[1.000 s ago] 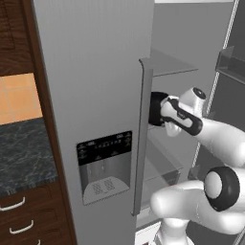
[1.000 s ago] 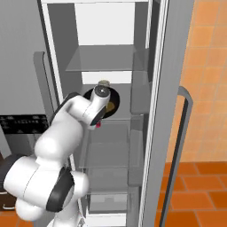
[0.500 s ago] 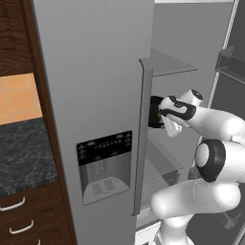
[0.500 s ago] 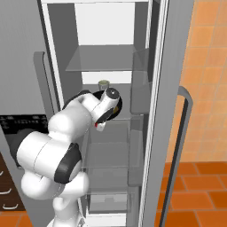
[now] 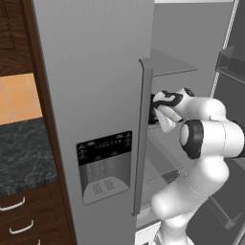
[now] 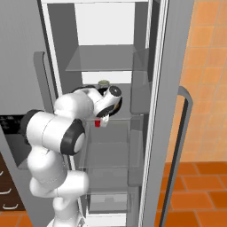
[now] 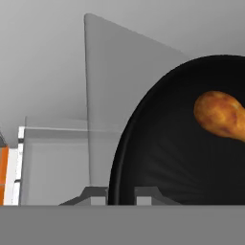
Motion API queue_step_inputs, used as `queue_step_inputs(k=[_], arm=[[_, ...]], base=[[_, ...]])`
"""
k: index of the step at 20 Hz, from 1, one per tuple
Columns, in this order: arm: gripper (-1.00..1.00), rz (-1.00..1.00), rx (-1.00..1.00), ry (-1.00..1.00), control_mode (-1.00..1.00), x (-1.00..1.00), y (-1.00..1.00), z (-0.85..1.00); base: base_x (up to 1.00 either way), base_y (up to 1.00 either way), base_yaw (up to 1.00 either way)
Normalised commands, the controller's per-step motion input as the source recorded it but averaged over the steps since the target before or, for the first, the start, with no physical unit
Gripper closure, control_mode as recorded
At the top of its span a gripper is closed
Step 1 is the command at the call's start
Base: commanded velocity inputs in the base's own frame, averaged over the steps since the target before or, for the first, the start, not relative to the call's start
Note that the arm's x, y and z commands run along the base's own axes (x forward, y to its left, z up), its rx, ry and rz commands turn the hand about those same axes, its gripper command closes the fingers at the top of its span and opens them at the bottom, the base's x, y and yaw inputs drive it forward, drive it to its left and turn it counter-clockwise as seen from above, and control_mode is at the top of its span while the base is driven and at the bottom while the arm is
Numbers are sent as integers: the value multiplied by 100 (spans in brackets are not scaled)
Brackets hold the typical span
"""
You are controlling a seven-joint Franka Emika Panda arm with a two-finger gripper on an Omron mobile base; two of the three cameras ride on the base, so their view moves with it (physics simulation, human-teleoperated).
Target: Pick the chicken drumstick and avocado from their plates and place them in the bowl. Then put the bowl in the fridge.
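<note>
The round shallow black bowl (image 7: pixel 191 143) fills the right half of the hand view, and its smooth inner wall has a soft matte shine. Inside it, in the upper right of this frame, lies the small golden-orange chicken drumstick (image 7: pixel 221 116), with a mottled, roasted-looking skin and its thick rounded end toward the left. At the bottom centre, the two small dark finger tips of the gripper (image 7: pixel 121 195) stand close on both sides of the bowl's thin rim, so the claw is closed on the bowl.

In the right base view the tall grey metallic fridge (image 6: pixel 170 66) stands open, and its inside shows pale walls and flat, half-transparent glass shelves. The white arm with dark joints reaches into the middle of the frame, and the bowl (image 6: pixel 116 107) appears there as a dark curved edge behind the wrist, just above a glass shelf. A small round greenish object (image 6: pixel 103 83) sits behind the hand; I cannot tell what it is.

In the left base view the brushed grey door with the long vertical handle (image 5: pixel 142 139) and the black dispenser panel (image 5: pixel 104 165) covers the centre. The gripper (image 5: pixel 155 109) is just right of the handle, at middle height.
</note>
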Motion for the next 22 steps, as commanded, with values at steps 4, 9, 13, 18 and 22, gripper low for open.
queue_step_inputs(k=[4, 9, 13, 18, 22], arm=[[100, 3, 0, 2, -100, 53, 0, -21], [100, 3, 0, 3, -100, 40, 0, -20], [-100, 2, 0, 0, -100, -1, 10, -38], [-100, 0, 0, -4, -100, 0, 3, -3], [-100, 0, 0, -6, -100, -38, 0, 18]], base=[[0, 0, 0], [0, 0, 0], [0, 0, 0], [0, 0, 0], [0, 0, 0]])
